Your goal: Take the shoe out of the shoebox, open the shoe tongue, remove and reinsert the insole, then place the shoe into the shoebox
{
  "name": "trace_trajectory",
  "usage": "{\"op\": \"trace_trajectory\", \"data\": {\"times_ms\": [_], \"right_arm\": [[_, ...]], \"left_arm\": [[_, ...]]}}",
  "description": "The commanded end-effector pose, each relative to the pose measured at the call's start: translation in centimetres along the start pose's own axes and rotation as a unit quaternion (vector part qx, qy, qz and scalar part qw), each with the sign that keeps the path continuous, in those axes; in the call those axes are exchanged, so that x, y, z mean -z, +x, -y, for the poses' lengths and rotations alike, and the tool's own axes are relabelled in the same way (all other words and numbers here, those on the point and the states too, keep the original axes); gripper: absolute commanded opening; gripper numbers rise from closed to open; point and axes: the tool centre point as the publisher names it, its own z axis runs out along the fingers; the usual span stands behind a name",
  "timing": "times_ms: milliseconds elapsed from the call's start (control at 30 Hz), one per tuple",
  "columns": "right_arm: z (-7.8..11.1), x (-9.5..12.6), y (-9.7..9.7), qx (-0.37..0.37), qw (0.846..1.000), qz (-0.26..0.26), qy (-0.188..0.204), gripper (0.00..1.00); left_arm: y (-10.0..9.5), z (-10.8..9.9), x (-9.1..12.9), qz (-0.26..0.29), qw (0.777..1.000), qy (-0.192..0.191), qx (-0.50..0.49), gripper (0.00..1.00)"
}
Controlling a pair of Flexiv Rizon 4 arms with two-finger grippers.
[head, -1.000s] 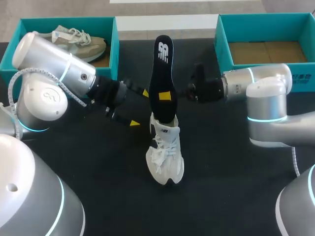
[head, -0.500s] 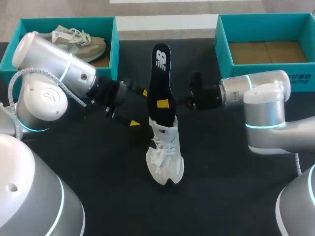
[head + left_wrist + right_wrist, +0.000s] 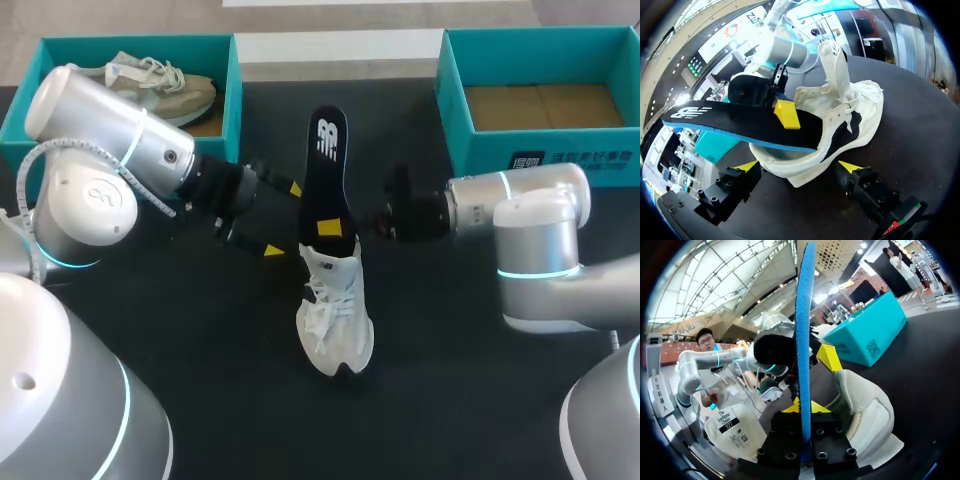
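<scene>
A white shoe [image 3: 335, 320] stands on the black table, toe toward the front edge. A black insole [image 3: 326, 170] rises out of its opening, its lower end inside the shoe. My right gripper [image 3: 331, 228] is shut on the insole just above the shoe's collar. In the right wrist view the insole [image 3: 804, 325] shows edge-on, clamped in that gripper [image 3: 804, 407], with the shoe [image 3: 867, 415] beside it. My left gripper [image 3: 284, 219] is open at the shoe's heel. In the left wrist view the gripper [image 3: 798, 166] has the shoe's [image 3: 850, 110] heel between its spread fingers, under the insole [image 3: 735, 120].
A teal shoebox [image 3: 140, 42] at the back left holds an olive shoe [image 3: 165, 85]. A second teal shoebox [image 3: 540, 35] at the back right shows only its cardboard floor. The table [image 3: 470, 390] is black.
My right gripper has come toward the front and lower with the insole, and the insole's lower end has slid deeper into the shoe. The left arm has not moved.
</scene>
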Motion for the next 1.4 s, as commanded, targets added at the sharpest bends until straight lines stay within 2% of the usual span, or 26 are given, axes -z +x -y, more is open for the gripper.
{"op": "trace_trajectory", "data": {"times_ms": [33,533,800,833,867,933,1400], "right_arm": [[0.7,-0.2,0.1,-0.005,1.000,0.006,0.000,0.00],[1.9,-0.6,-0.2,-0.024,1.000,0.003,0.014,0.00],[1.4,-0.9,-0.3,-0.021,1.000,0.004,0.011,0.00],[1.2,-0.9,-0.2,-0.019,1.000,0.004,0.011,0.24],[1.1,-0.9,-0.2,-0.019,1.000,0.004,0.011,0.31],[0.9,-0.9,-0.1,-0.014,1.000,0.006,0.013,0.34],[-1.1,-1.1,0.6,0.010,1.000,0.015,0.024,0.37]], "left_arm": [[0.0,0.1,0.0,-0.001,1.000,-0.002,0.000,1.00],[0.0,0.1,0.0,-0.001,1.000,-0.002,0.000,1.00],[0.0,0.1,0.0,-0.001,1.000,-0.002,0.000,1.00],[0.0,0.1,0.0,-0.001,1.000,-0.002,0.000,1.00],[0.0,0.1,0.0,-0.001,1.000,-0.002,0.000,1.00],[0.0,0.1,0.0,-0.001,1.000,-0.002,0.000,1.00],[0.0,0.1,0.0,-0.001,1.000,-0.002,0.000,1.00]]}}
